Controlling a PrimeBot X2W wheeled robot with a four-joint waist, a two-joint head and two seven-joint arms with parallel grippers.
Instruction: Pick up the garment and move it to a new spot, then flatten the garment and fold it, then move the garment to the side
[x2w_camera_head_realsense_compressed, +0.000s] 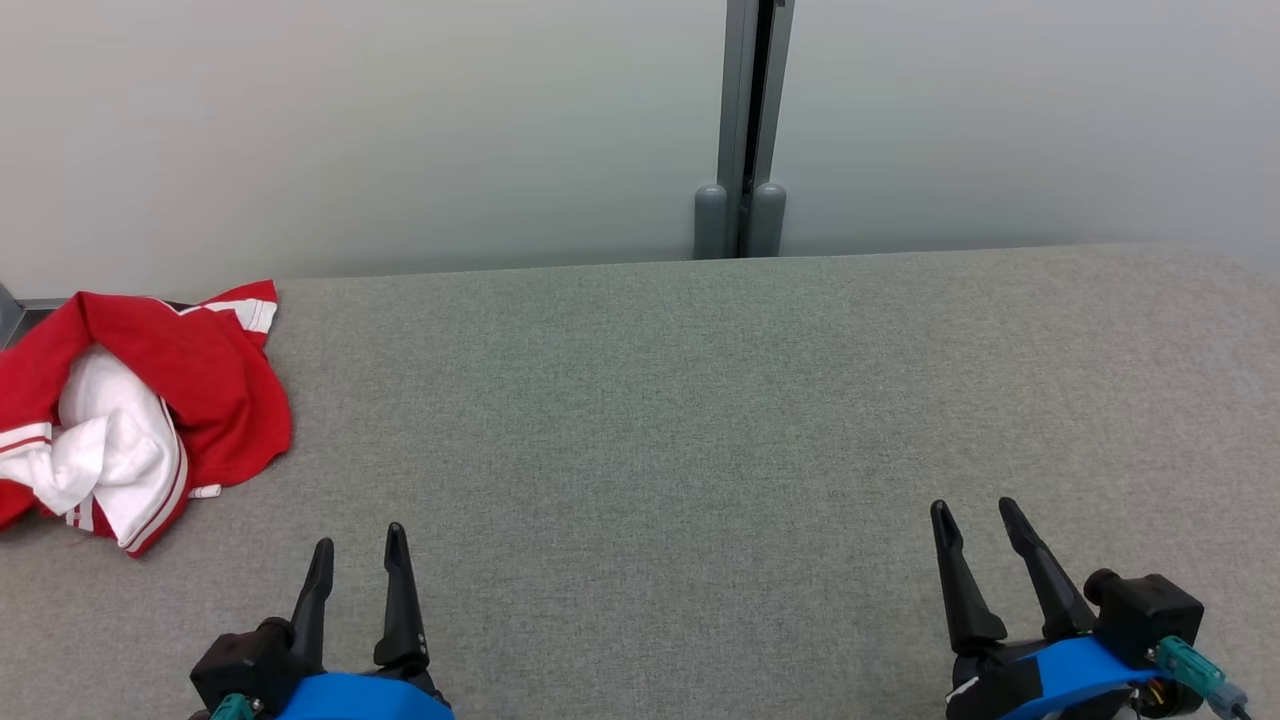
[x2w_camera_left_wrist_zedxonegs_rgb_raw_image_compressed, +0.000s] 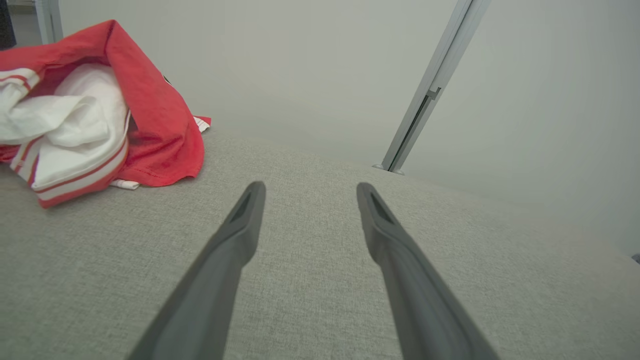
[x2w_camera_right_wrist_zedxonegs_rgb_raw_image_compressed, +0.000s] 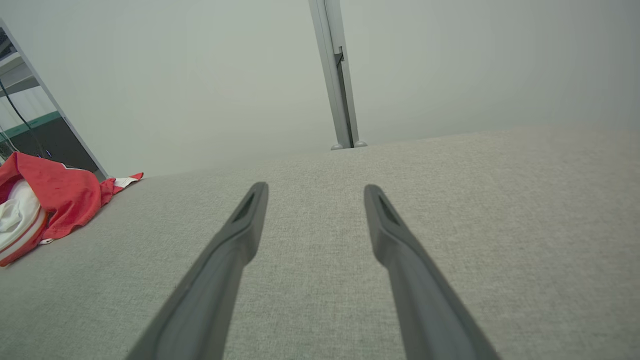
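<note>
Grey woven cloth covered the table (x2w_camera_head_realsense_compressed: 700, 400), which ran back to a pale wall (x2w_camera_head_realsense_compressed: 400, 130) with a grey post (x2w_camera_head_realsense_compressed: 742, 120) standing at its far edge. The garment (x2w_camera_head_realsense_compressed: 200, 390), a red and white top with striped trim, lay in a crumpled heap on the table. It sat well to the left of the post and somewhat nearer the robot than the post's foot, and its left part ran out of the head view.

It looked light, soft and limp, so it would probably sag and drape once lifted instead of holding its shape. With the layers bunched over one another, a pinch might catch one layer or several. The best hold seemed to be the loose red hem on the side facing the post, where the edge lay free on the table. The striped band just beside it looked a firmer second choice.

The left gripper (x2w_camera_head_realsense_compressed: 359, 537) hovered over the table left of the post, near the heap but not touching it, its fingers spread with nothing between them. The right gripper (x2w_camera_head_realsense_compressed: 972, 505) hovered to the right of the post, well apart from the garment, also spread and empty.
</note>
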